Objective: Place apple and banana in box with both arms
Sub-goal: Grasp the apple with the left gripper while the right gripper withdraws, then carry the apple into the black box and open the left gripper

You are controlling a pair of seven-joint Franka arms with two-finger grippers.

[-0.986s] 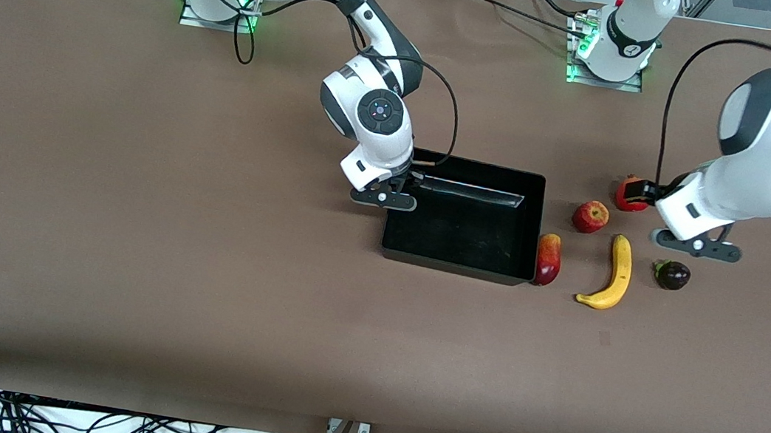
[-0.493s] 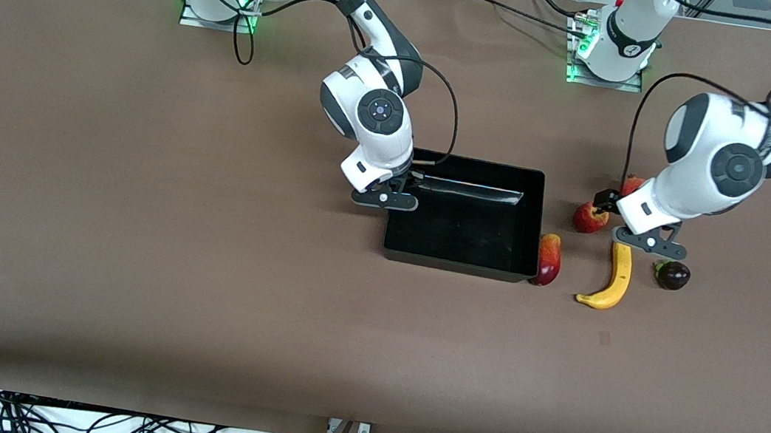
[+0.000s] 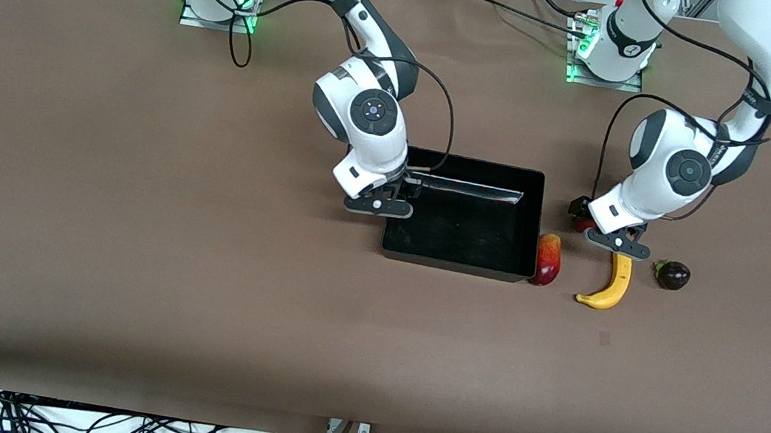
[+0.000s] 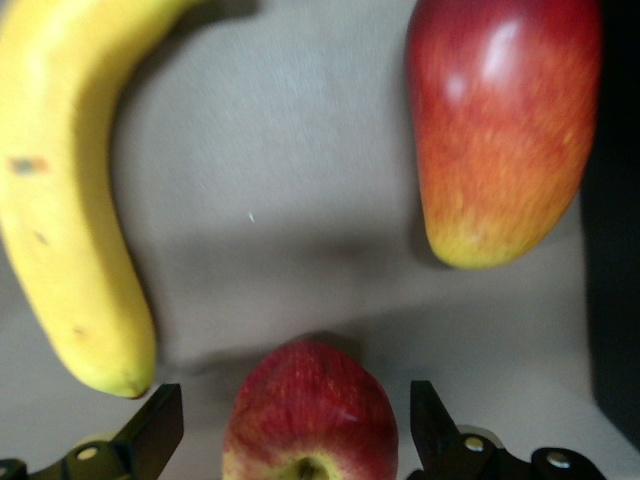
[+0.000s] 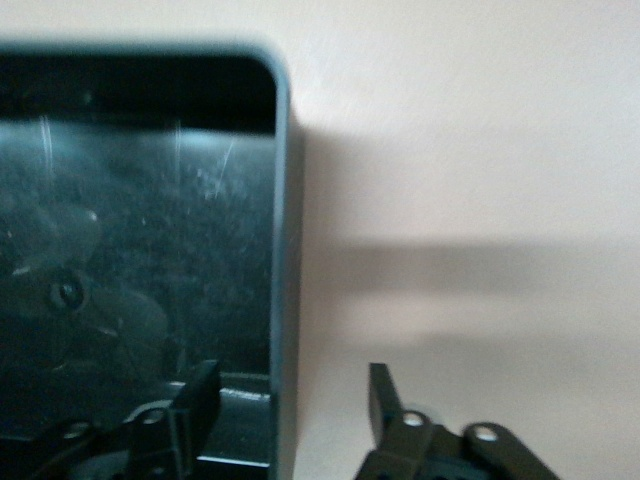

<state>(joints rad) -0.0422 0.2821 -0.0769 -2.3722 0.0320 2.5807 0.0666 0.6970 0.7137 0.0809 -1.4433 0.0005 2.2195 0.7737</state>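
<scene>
The apple (image 4: 310, 415) is red with yellow streaks and sits between the open fingers of my left gripper (image 4: 295, 400), not gripped. In the front view my left gripper (image 3: 618, 245) covers most of the apple (image 3: 582, 226). The yellow banana (image 3: 613, 284) lies just nearer the camera, and it also shows in the left wrist view (image 4: 60, 200). The black box (image 3: 457, 263) is empty. My right gripper (image 3: 379, 206) is open and straddles the box wall (image 5: 282, 250) at the right arm's end, one finger (image 5: 200, 395) inside and one outside.
A red-yellow mango (image 3: 548, 259) lies against the box wall toward the left arm's end, close to the apple; it also shows in the left wrist view (image 4: 500, 130). A dark purple fruit (image 3: 673, 274) lies beside the banana, toward the left arm's end.
My left arm has come down over the apple, so its open fingers now flank it. My right gripper has barely shifted at the box wall.
</scene>
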